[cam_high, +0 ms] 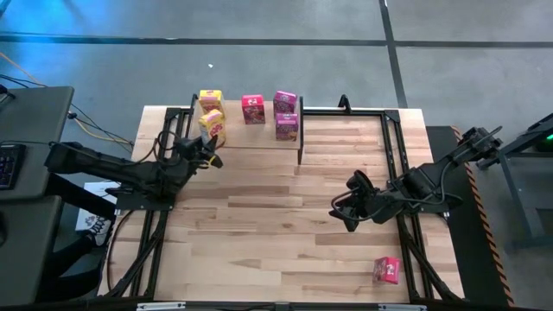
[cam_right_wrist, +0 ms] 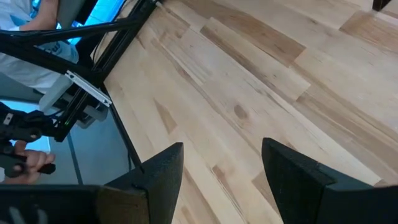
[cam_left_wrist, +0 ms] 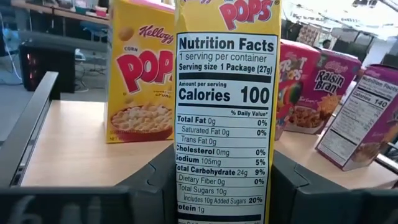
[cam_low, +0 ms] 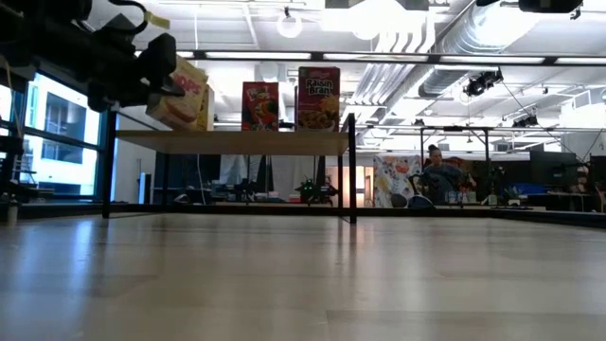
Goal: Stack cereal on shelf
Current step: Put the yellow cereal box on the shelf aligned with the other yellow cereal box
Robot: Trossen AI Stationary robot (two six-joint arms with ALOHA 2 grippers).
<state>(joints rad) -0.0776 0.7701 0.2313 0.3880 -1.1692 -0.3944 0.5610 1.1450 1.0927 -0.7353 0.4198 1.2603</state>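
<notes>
Tilting in the left gripper's clamped fingers, the yellow cardboard cereal box could topple on the light wood shelf; right gripper fingers apart.

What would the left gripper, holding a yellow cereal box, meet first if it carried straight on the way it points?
Probably the other yellow Corn Pops box standing on the shelf, just behind the held yellow box in the left gripper; depth is unclear.

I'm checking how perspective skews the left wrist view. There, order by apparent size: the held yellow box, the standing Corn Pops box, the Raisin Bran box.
1. Held yellow box, nearest the camera.
2. Corn Pops box.
3. Raisin Bran box, partly hidden.
Nearness alone may explain this.
</notes>
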